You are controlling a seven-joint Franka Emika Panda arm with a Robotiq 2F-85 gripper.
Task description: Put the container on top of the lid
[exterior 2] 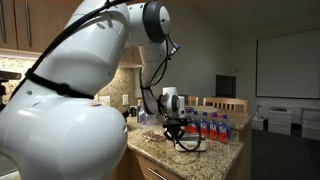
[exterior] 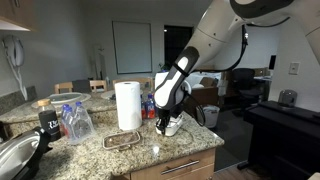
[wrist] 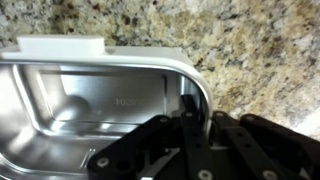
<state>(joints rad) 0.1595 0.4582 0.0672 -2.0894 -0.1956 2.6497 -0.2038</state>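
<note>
The container (wrist: 90,110) is a shallow white-rimmed silver tub that fills the left of the wrist view, with a tab on its far rim. My gripper (wrist: 187,112) straddles the tub's right wall, one finger inside and one outside, shut on it. In an exterior view the gripper (exterior: 168,120) holds the tub (exterior: 173,129) at counter height, right of the paper-towel roll. The lid (exterior: 122,140) lies flat on the granite counter in front of the roll, left of the gripper and apart from the tub. In an exterior view the gripper (exterior 2: 176,127) shows above the counter; the tub is in sight there too.
A paper-towel roll (exterior: 127,105) stands just behind the lid. Clear water bottles (exterior: 76,122) stand at the left, and a large metal pan (exterior: 15,155) sits at the counter's near left. More bottles (exterior 2: 212,126) line the counter behind the gripper. The counter edge (exterior: 190,155) is close in front.
</note>
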